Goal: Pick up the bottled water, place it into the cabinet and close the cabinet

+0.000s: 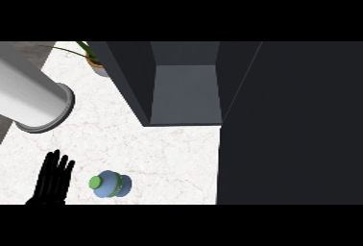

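White marbled counter (163,153) is seen from the head view, with the open cabinet (186,91) beyond. The bottled water (111,184) is stood apparently upright (viewed almost end-on, green cap up) just right of the left hand (53,180), whose fingers are held straight, slightly spread; no right hand is shown.

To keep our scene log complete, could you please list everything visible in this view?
bottled water: one, blue with a green cap, on the counter at lower left, just right of the hand
cabinet: one, dark grey, top centre, compartment open
cabinet door: one, dark, swung open, filling the right side
potted plant: one, green leaves, top left beside the cabinet
cylinder: one, light grey, upper left; cannot tell what it is
counter: one, white marble
left hand: one, black, lower left, resting open, fingers up
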Available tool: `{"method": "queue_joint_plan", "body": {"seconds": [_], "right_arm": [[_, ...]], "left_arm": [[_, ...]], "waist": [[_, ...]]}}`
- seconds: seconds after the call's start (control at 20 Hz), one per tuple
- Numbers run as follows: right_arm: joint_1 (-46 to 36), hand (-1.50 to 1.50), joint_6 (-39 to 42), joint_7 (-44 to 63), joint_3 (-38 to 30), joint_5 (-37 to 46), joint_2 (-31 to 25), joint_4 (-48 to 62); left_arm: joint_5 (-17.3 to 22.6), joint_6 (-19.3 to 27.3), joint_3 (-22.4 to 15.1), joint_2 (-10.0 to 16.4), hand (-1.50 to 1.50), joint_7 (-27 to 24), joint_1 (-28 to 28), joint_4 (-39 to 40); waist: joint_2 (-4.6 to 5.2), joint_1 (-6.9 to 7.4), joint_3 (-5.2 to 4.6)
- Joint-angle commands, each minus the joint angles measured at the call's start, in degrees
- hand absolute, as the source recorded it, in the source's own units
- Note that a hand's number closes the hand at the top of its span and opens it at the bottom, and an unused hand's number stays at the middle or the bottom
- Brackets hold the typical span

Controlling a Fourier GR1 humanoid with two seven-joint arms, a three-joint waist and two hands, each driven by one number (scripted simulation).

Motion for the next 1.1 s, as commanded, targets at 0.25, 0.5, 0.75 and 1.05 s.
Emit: {"method": "queue_joint_plan", "body": {"seconds": [0.25, 0.5, 0.75, 1.05], "right_arm": [[10.95, -1.5, 1.66, -2.48, 0.8, 0.03, -3.25, -10.9], [11.06, -1.5, 1.89, -5.55, -0.54, -0.58, -3.96, -8.78], [13.55, -1.5, 2.67, -8.18, -0.2, 0.96, -5.54, -9.16], [16.16, -1.5, 0.39, -8.22, 6.58, 5.9, -4.32, -10.77]], "left_arm": [[2.45, -4.88, 6.99, 1.22, -1.5, -13.02, -8.18, 24.16], [2.38, -9.7, 6.99, 0.8, -1.5, -21.11, -14.6, 38.26], [1.67, -12.28, 8.57, 0.79, -1.5, -29.94, -19.13, 50.61], [2.36, -14.64, 9.32, -0.34, 1.5, -37.74, -24.83, 62.03]], "waist": [[-0.01, -0.41, 0.02], [0.13, -0.27, 0.01], [0.14, -0.44, -0.03], [0.26, -0.37, -0.13]]}}
